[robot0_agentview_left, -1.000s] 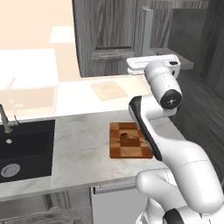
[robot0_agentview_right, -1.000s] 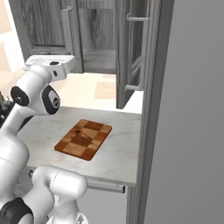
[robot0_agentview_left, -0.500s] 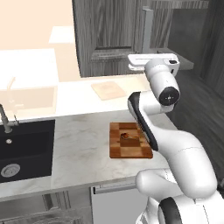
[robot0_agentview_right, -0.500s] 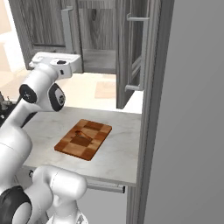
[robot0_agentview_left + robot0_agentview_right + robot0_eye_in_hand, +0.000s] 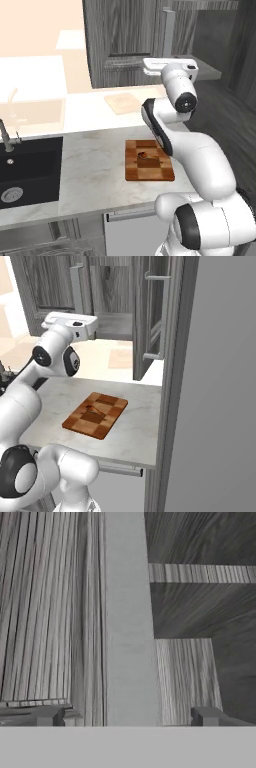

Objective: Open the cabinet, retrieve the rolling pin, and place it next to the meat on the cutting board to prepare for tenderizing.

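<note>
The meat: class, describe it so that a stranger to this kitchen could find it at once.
Start at the pale marble counter beside the black sink. On it lies a checkered cutting board of dark and light brown blocks. The meat is the small reddish-brown lump on that board, not on the pale shape farther back, which is only the board's reflection in the shiny wall.

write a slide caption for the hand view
Open gripper straddling the silver bar handle of the dark wood-grain cabinet, one fingertip on each side.
</note>
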